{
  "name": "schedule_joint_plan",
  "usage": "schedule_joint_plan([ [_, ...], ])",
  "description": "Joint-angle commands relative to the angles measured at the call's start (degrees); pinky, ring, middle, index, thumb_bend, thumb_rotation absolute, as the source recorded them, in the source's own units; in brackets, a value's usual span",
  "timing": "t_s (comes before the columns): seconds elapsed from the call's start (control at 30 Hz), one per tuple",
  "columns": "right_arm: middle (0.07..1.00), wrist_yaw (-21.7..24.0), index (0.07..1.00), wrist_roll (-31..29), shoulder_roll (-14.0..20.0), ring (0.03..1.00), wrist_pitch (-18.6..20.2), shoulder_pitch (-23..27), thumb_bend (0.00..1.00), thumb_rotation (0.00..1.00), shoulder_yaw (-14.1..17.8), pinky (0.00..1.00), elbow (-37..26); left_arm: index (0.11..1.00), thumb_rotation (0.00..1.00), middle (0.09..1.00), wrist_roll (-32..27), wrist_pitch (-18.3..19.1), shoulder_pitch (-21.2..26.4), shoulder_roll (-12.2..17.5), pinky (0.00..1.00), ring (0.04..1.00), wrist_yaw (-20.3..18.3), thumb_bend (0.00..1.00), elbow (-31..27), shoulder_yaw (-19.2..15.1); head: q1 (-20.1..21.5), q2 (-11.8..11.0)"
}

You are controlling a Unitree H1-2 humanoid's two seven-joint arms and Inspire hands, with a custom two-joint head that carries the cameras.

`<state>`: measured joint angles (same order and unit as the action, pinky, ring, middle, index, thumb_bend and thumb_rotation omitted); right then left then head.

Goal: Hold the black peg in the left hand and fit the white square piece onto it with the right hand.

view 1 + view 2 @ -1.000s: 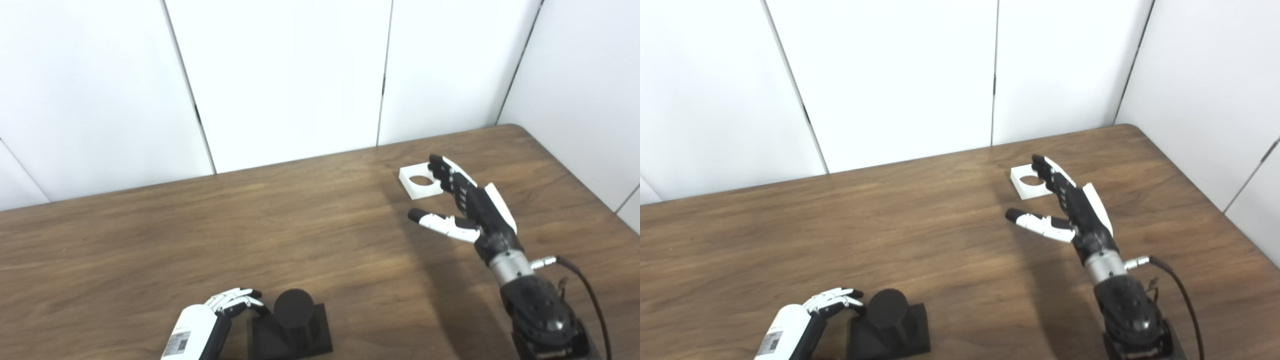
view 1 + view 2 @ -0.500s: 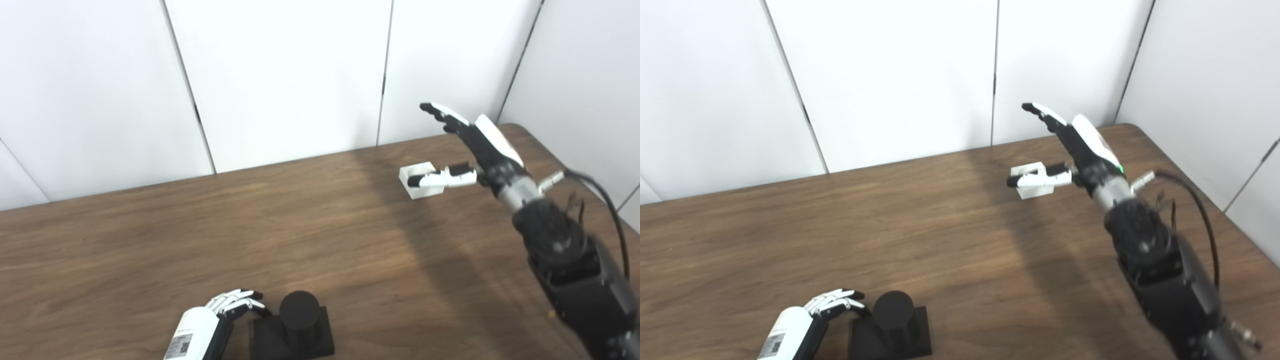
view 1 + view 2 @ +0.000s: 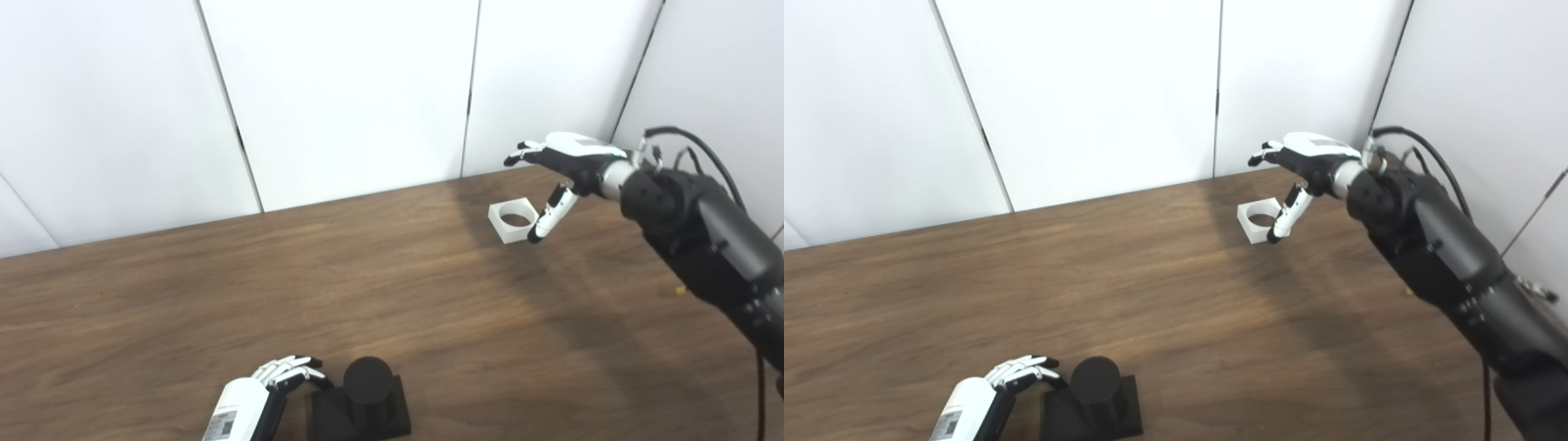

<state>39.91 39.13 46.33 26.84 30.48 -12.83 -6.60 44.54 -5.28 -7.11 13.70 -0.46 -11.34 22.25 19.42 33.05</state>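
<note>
Black peg (image 3: pixel 366 381), white square piece (image 3: pixel 513 222)

A wide stretch of bare tabletop (image 3: pixel 380 282) is left open between the black peg (image 3: pixel 366 383) at the near edge and the white square piece (image 3: pixel 513 222) at the far right. The approach behind the white square piece is closed by the wall panels (image 3: pixel 349 92), and its right side is taken up by the right robot hand (image 3: pixel 566 168).
</note>
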Motion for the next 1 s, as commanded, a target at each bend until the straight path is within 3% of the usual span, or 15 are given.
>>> schedule_joint_plan([
  [0.0, 1.0, 2.5, 0.863, 3.4, 1.8, 1.0, 0.1, 4.1, 0.98, 0.19, -0.6, 1.0, 1.3, 0.488, 0.04, 0.777, 1.6, 1.3, -1.3, 0.6, 0.82, 0.822, -2.9, 0.51, 0.6, 1.2, 0.0, 0.1],
  [0.17, 1.0, 3.8, 0.86, 6.3, 0.8, 1.0, -0.3, 7.1, 1.0, 0.16, -3.4, 1.0, 6.1, 0.488, 0.04, 0.775, 1.8, 2.0, -1.5, 0.5, 0.82, 0.823, -3.4, 0.51, -0.1, 1.3, 0.1, 0.2],
  [0.43, 1.0, 0.9, 0.89, 7.5, -0.9, 1.0, -2.0, 9.5, 0.98, 0.18, -5.6, 1.0, 12.2, 0.489, 0.04, 0.784, 1.9, 2.9, -1.6, 0.6, 0.83, 0.832, -4.2, 0.51, -0.7, 1.4, 0.3, 0.1],
  [0.97, 1.0, -2.7, 0.935, 7.3, -2.2, 1.0, -3.4, 8.8, 0.96, 0.18, -5.3, 1.0, 16.5, 0.489, 0.04, 0.784, 1.7, 2.8, -1.6, 0.6, 0.82, 0.831, -4.2, 0.51, -0.4, 1.5, -0.1, 0.3],
])
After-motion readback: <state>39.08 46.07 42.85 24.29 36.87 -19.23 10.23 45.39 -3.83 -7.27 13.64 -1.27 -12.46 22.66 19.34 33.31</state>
